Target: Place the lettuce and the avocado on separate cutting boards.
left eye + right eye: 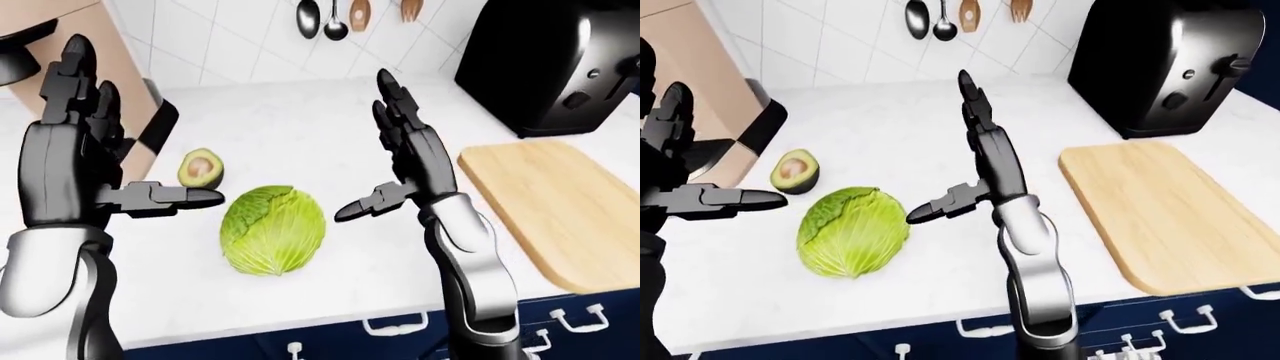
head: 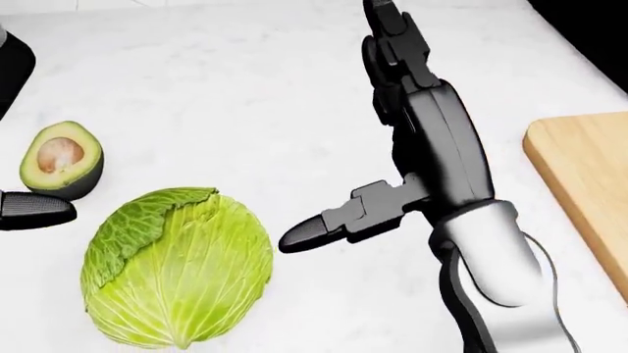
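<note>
The lettuce (image 1: 273, 229) lay on the white counter (image 1: 300, 135), stem end toward the bottom of the left-eye view, held by neither hand. The avocado (image 1: 200, 168), a cut half with its pit facing up, sat on the counter just up and to the left of the lettuce, apart from it.

The left hand (image 1: 75, 161) hovered to the left of the lettuce, fingers spread wide and pointing up, its thumb (image 1: 175, 198) reaching sideways toward the lettuce's upper left edge, just below the avocado; whether the thumb touched the leaves could not be told. The right hand (image 1: 405, 161) stood to the right of the lettuce, also wide open with its fingers raised, and its thumb (image 2: 324, 226) pointed at the lettuce with a clear gap between tip and leaves. The lettuce sat between the 2 open palms.

Well to the right of the lettuce, beyond the right hand, a wooden cutting board (image 1: 555, 206) lay bare on the counter. Above the board stood a black toaster (image 1: 550, 64). Above the lettuce, on the tiled wall (image 1: 240, 37), hung several utensils (image 1: 335, 19). A beige and black appliance (image 1: 155, 131) stood on the counter beyond the avocado, partly hidden by the left hand.
</note>
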